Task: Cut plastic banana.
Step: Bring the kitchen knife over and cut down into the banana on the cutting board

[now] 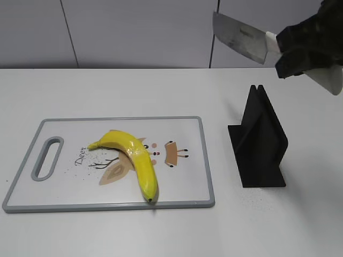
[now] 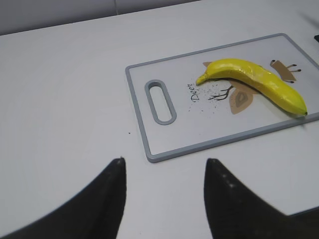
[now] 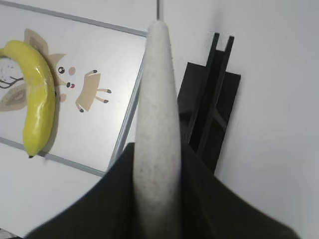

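Overhead, right tool (image 1: 300,51) grips knife (image 1: 241,37); plastic banana (image 1: 133,158) seemingly uncut

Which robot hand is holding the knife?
The right gripper, up high at the exterior view's top right, grips the knife by its white handle. The left gripper is open and empty.

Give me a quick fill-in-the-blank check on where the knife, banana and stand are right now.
1. The right pincer holds a ____ by its white handle, up in the air.
2. The plastic banana lies on the ____ with the grey rim.
3. The black knife stand is ____ of any knife.
4. The left pincer is ____ and holds nothing.

Missing words: knife; cutting board; empty; open
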You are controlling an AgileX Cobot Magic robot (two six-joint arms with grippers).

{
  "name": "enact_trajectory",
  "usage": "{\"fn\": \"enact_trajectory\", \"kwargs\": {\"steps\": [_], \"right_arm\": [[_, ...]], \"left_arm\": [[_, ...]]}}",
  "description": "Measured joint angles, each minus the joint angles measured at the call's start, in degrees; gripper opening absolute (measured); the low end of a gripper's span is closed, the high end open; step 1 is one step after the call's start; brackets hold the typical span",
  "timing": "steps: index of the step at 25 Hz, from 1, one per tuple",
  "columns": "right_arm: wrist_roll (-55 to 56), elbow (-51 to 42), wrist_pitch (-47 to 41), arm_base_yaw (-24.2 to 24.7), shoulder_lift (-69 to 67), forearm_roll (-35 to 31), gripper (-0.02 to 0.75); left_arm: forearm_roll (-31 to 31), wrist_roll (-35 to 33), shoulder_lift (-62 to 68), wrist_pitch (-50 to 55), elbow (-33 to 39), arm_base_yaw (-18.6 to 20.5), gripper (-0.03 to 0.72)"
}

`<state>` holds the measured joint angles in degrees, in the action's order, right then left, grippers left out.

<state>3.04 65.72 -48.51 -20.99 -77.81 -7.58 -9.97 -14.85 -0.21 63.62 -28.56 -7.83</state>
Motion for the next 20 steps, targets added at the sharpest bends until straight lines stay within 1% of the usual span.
{"fn": "enact_trajectory", "kwargs": {"steps": [3,6,11,14,17,20], "right_arm": [[-6.78,0.49,0.23,0.00,-1.73,-0.50,0.166],[-15.99,1.84,0.27,0.00,-5.11,-2.01,0.166],[-35.73,5.92,0.29,0.00,-10.78,-7.62,0.166],[-44.57,8.90,0.02,0.00,-14.01,-11.75,0.166],[-55.12,12.00,-1.86,0.00,-17.48,-15.28,0.166],[-66.86,14.68,-6.70,0.00,-20.56,-17.38,0.166]], "left_arm": [[0.00,0.00,0.00,0.00,0.00,0.00,0.489],[0.07,0.00,0.00,0.00,0.00,0.00,0.489],[0.18,0.00,0.00,0.00,0.00,0.00,0.489],[0.12,0.00,0.00,0.00,0.00,0.00,0.489],[-0.25,0.00,0.30,-0.34,-0.06,0.00,0.489],[-1.32,-0.34,2.96,-1.48,-1.04,0.00,0.489]]}}
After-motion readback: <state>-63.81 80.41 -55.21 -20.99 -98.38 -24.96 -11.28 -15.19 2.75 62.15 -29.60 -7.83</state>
